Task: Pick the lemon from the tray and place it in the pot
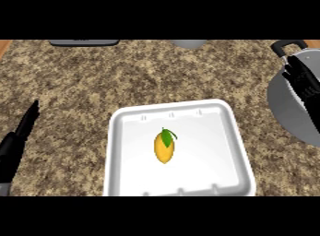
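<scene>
A yellow lemon point(164, 148) with a green leaf lies near the middle of a white tray point(124, 152) at the front of the counter. A grey pot point(289, 108) with a black handle stands at the right edge, partly cut off. My right hand point(312, 94) hovers over the pot with straight fingers pointing away, holding nothing. At the lower left, well apart from the tray, my left hand point(14, 144) rests open with its fingers up.
The counter is speckled brown granite point(108, 78). A dark grey object point(85, 42) and a pale grey one point(188, 44) sit at the far edge, both cut off. Wooden surface shows at the top corners.
</scene>
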